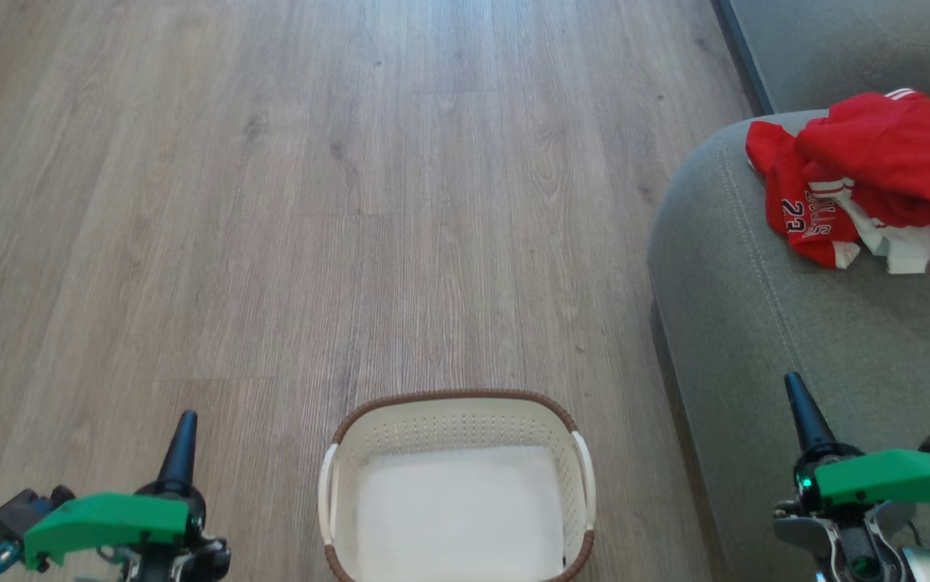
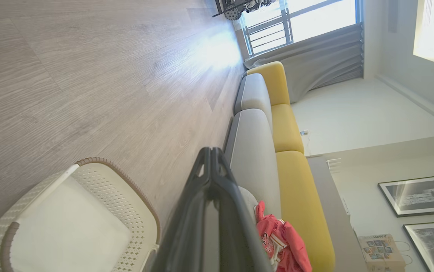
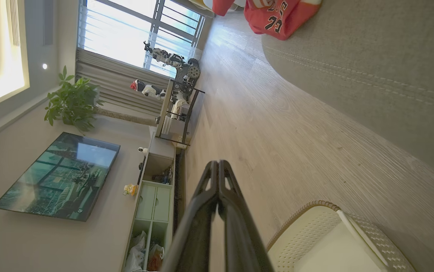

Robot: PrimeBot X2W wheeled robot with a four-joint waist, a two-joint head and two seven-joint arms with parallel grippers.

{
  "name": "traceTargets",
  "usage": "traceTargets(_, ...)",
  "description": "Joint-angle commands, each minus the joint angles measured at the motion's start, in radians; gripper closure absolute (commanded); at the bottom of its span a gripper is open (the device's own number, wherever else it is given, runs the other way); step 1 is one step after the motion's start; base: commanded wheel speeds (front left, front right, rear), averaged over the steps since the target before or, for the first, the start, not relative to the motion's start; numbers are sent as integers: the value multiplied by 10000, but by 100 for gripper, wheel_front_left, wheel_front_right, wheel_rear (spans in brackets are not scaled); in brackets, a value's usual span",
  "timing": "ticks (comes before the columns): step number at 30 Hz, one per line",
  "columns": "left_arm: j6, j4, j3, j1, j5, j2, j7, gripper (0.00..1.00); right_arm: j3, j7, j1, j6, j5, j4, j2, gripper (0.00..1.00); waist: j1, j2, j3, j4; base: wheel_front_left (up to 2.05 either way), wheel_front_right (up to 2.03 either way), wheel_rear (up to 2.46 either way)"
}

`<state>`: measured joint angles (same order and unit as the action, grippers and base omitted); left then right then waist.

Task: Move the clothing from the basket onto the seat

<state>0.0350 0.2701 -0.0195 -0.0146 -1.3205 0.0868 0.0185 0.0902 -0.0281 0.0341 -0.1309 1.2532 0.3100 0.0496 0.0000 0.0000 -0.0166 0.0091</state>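
Left gripper (image 1: 187, 420) and right gripper (image 1: 793, 384) pressed together; clothing (image 1: 885, 162) lies bunched on seat (image 1: 756, 339), long axis left-right.

Right gripper (image 3: 218, 164) rises from bottom centre with its fingers pressed together over wood floor (image 3: 277, 124), basket (image 3: 309, 230) at lower right, red clothing (image 3: 281, 19) on grey-green seat (image 3: 371, 49) at top right, TV (image 3: 58, 175) lower left, plant (image 3: 71, 100) upper left.

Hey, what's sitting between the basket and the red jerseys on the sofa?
Nothing loose: the head view shows a strip of wood floor, then bare seat cushion, between the basket and the jerseys.
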Motion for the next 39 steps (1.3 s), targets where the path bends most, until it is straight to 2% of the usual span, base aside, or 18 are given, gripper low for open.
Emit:
traceTargets(1, 124, -272, 378, 696, -233, 11, 99, 100, -99, -97, 540, 1, 276, -403, 14, 100, 0, 0, 7, -3, 0, 0, 0)
traceTargets(30, 942, -245, 1290, 1217, -2855, -334, 912, 100, 231, -839, 736, 2, 3496, -647, 7, 100, 0, 0, 194, -89, 0, 0, 0)
traceTargets(39, 957, -245, 1311, 1227, -2898, -343, 930, 100, 236, -852, 740, 2, 3554, -651, 6, 100, 0, 0, 197, -91, 0, 0, 0)
